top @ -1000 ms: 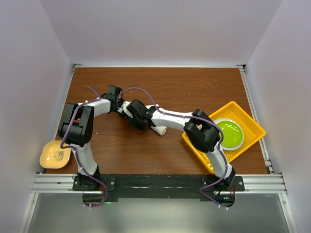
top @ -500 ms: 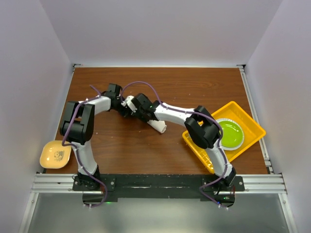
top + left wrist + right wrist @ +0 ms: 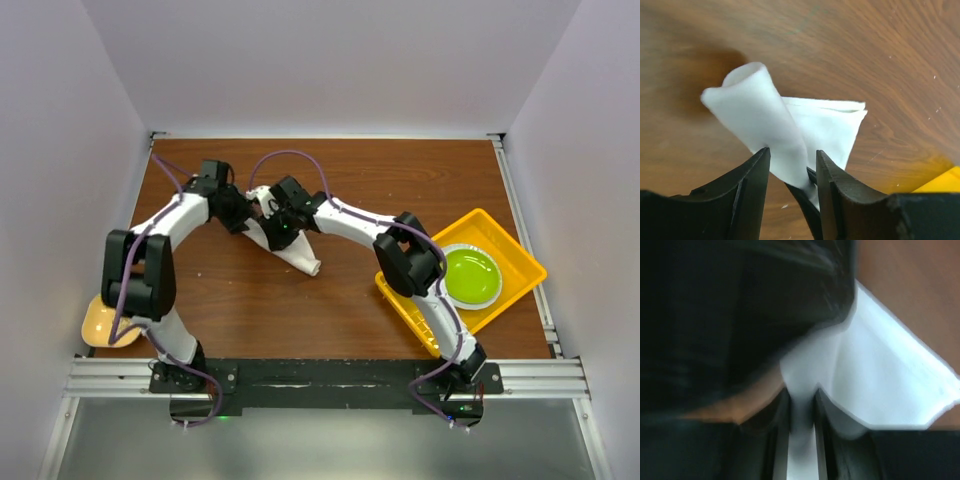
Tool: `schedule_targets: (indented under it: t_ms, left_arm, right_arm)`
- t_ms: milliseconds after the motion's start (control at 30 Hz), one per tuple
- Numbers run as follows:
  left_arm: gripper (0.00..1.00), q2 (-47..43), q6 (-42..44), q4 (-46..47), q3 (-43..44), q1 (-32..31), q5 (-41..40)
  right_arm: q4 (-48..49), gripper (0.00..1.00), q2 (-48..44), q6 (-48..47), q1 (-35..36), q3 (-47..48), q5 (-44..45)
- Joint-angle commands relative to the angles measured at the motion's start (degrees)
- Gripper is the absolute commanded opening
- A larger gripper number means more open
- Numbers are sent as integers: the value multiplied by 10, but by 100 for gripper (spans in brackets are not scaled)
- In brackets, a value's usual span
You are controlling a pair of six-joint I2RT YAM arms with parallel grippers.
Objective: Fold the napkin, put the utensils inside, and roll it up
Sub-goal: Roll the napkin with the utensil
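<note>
- While both arms meet just left of the middle of the table [image 3: 400, 180], we log the yellow tray [image 3: 515, 245] well apart at the right edge.
- We find the napkin [image 3: 765, 115] on the wood as a tight white roll, with a flat flap spreading out from under it.
- The left gripper [image 3: 792, 152] has its jaws parted, above the roll's far-left end without pinching.
- The right gripper [image 3: 801, 392] has narrow jaws, with white cloth nipped between them.
- We judge rolling nearly done. The right gripper should grip firmly and turn the roll over the loose flap while the left steadies the end.
- We see no knife, and cannot tell whether it sits inside the roll. The right wrist view is blurred.
</note>
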Motion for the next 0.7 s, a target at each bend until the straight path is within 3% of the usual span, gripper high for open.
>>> schedule_targets:
  t_ms: [0,100,267,433,500,567,667]
  left_arm:
    - [47,-109,14,11,-36,28,-38]
    - [47,-118,17,25,-53,31,-11]
    - [40,-98,-6,61,-83,28,70]
    - [29,-74,-62,206,-132,18,159]
    - [25,-58,-81,294,-138,11,190]
    - [22,-27,-98,319,-131,0,197]
    - [18,13,-109,347,-122,-9,188]
  right_arm:
    - [-71,0,64,173,-49,-11,-216]
    - [32,0,73,294,-88,-50,-330]
    - [229,0,91,462,-132,-110,-422]
    - [337,0,111,570,-153,-142,-468]
    - [318,0,114,543,-156,-132,-463]
    - [234,0,117,497,-158,-111,-445]
    - [202,0,114,454,-160,-98,-437]
